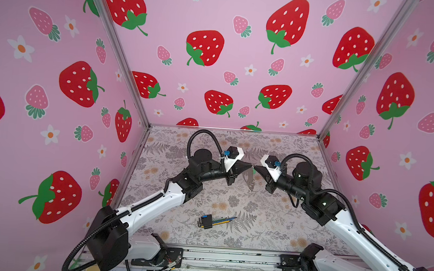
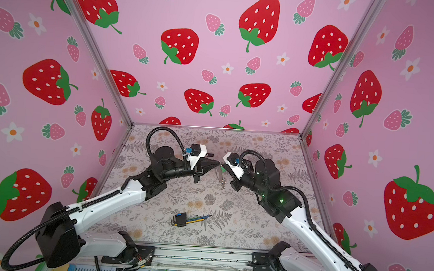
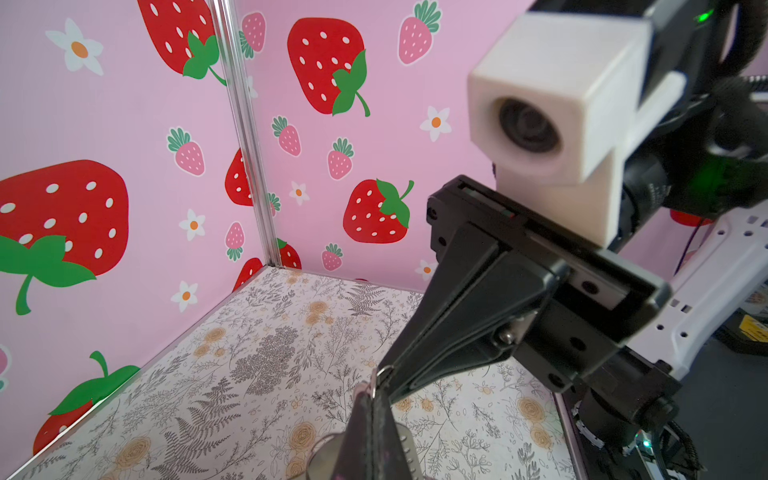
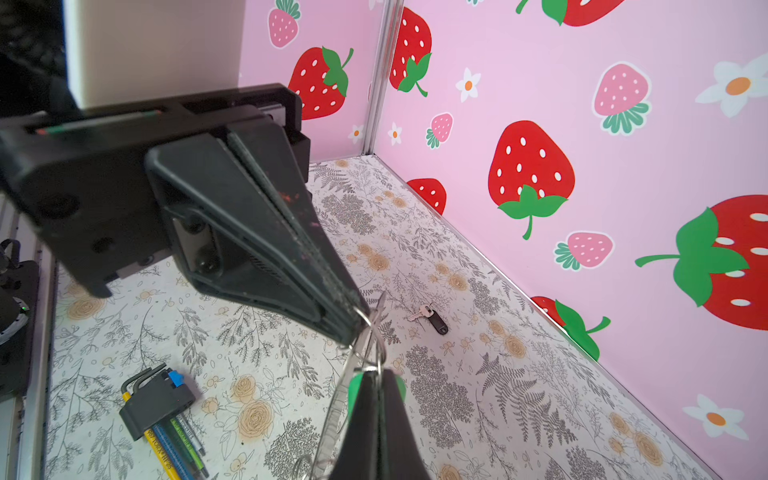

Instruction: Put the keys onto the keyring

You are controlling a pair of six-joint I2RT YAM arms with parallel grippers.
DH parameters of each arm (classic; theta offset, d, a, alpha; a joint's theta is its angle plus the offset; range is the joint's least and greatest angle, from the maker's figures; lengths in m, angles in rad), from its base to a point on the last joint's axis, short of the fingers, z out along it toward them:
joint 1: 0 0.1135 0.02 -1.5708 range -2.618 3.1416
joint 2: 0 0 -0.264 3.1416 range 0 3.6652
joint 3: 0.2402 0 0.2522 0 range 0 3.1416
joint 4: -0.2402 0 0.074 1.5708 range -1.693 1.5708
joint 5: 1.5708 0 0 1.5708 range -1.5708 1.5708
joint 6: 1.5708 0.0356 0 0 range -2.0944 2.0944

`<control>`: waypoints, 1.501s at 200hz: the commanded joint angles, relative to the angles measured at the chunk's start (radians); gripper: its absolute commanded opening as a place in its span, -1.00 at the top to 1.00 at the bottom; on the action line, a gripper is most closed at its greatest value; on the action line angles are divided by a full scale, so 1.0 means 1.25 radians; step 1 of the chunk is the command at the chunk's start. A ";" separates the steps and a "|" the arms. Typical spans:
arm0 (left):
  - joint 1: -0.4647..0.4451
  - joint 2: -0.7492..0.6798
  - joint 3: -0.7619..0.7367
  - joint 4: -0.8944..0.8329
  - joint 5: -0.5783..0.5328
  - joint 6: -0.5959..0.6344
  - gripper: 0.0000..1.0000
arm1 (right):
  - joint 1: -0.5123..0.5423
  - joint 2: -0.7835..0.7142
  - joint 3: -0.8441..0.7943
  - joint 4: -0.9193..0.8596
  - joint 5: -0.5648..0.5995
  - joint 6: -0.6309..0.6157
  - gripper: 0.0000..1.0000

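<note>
Mid-air: left end effector pinches the metal keyring, right end effector clamps green key; open counter below

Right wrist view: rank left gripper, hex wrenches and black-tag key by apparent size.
1. left gripper: largest by far, but it is also nearest the camera, which inflates it.
2. hex wrenches: mid-sized.
3. black-tag key: clearly smallest. It lies farther off than the wrenches, so the gap is somewhat exaggerated.

bright even light, soft shadows, wide-angle edge distortion, blurry fg
</note>
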 commanded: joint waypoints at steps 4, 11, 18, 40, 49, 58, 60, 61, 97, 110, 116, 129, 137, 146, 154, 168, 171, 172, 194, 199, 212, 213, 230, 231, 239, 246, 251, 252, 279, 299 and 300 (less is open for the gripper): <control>0.002 -0.023 0.043 -0.024 0.004 0.028 1.00 | 0.000 -0.026 -0.009 0.022 0.033 -0.008 1.00; 0.002 -0.023 0.043 -0.027 0.005 0.029 1.00 | 0.002 -0.026 -0.011 0.024 0.036 -0.011 1.00; 0.002 -0.022 0.047 -0.034 0.007 0.030 1.00 | 0.003 -0.023 -0.010 0.025 0.041 -0.014 1.00; 0.002 -0.017 0.053 -0.052 0.014 0.031 1.00 | 0.012 -0.011 -0.003 0.014 0.057 -0.036 1.00; 0.002 -0.016 0.054 -0.060 0.015 0.032 1.00 | 0.019 -0.007 0.000 0.010 0.069 -0.049 1.00; 0.005 -0.014 0.054 -0.062 0.019 0.028 1.00 | 0.027 -0.003 0.003 0.007 0.079 -0.066 1.00; 0.007 -0.014 0.054 -0.062 0.021 0.026 1.00 | 0.029 -0.002 0.004 0.006 0.082 -0.071 1.00; 0.007 -0.013 0.054 -0.062 0.021 0.026 1.00 | 0.030 -0.002 0.004 0.006 0.084 -0.073 1.00; 0.031 -0.010 0.051 -0.071 0.052 -0.003 1.00 | 0.051 0.012 0.018 -0.012 0.158 -0.136 1.00; 0.038 -0.011 0.048 -0.067 0.057 -0.011 1.00 | 0.053 0.016 0.021 -0.018 0.165 -0.148 1.00; 0.040 -0.012 0.047 -0.067 0.058 -0.012 1.00 | 0.053 0.018 0.021 -0.018 0.164 -0.151 0.99; 0.041 -0.013 0.046 -0.066 0.060 -0.013 1.00 | 0.053 0.023 0.019 -0.020 0.155 -0.150 0.94; 0.042 -0.012 0.048 -0.066 0.063 -0.012 1.00 | 0.053 0.025 0.017 -0.020 0.145 -0.143 0.86; 0.043 -0.012 0.048 -0.062 0.069 -0.012 1.00 | 0.053 0.027 0.012 -0.021 0.126 -0.133 0.71; 0.043 -0.011 0.051 -0.060 0.075 -0.011 1.00 | 0.053 0.027 0.005 -0.022 0.111 -0.123 0.58; 0.043 -0.010 0.053 -0.058 0.089 -0.008 1.00 | 0.053 0.021 -0.014 -0.019 0.100 -0.111 0.42; 0.043 -0.010 0.054 -0.058 0.091 -0.006 1.00 | 0.051 0.019 -0.019 -0.019 0.096 -0.112 0.40; 0.043 -0.010 0.054 -0.058 0.092 -0.006 1.00 | 0.051 0.018 -0.020 -0.019 0.095 -0.111 0.39; 0.045 -0.010 0.056 -0.055 0.114 -0.001 1.00 | 0.047 0.001 -0.052 0.000 0.056 -0.090 0.30; 0.047 -0.010 0.055 -0.050 0.120 -0.002 1.00 | 0.046 -0.001 -0.057 0.002 0.046 -0.084 0.28; 0.048 -0.010 0.052 -0.034 0.130 -0.007 1.00 | 0.041 -0.001 -0.063 0.014 0.021 -0.071 0.24; 0.049 -0.010 0.052 -0.033 0.131 -0.006 1.00 | 0.041 0.000 -0.063 0.014 0.020 -0.069 0.24; 0.050 -0.010 0.050 -0.015 0.151 -0.017 1.00 | 0.035 0.007 -0.068 0.020 -0.001 -0.056 0.22; 0.050 -0.010 0.050 -0.014 0.154 -0.017 1.00 | 0.034 0.008 -0.068 0.021 -0.001 -0.056 0.22; 0.050 -0.009 0.047 0.000 0.166 -0.023 1.00 | 0.032 0.012 -0.072 0.028 -0.003 -0.048 0.20; 0.052 -0.008 0.047 0.005 0.181 -0.028 1.00 | 0.028 0.014 -0.073 0.033 -0.009 -0.043 0.20; 0.052 -0.006 0.049 0.005 0.192 -0.030 1.00 | 0.025 0.013 -0.076 0.038 -0.018 -0.038 0.19; 0.052 -0.006 0.049 0.005 0.193 -0.030 1.00 | 0.024 0.013 -0.077 0.039 -0.019 -0.037 0.19; 0.053 -0.001 0.050 0.013 0.222 -0.038 1.00 | 0.010 0.003 -0.088 0.076 -0.078 -0.014 0.14; 0.053 0.002 0.055 0.013 0.228 -0.040 1.00 | 0.008 0.004 -0.083 0.086 -0.111 -0.010 0.14; 0.053 0.003 0.055 0.013 0.228 -0.040 1.00 | 0.009 0.004 -0.083 0.087 -0.112 -0.009 0.14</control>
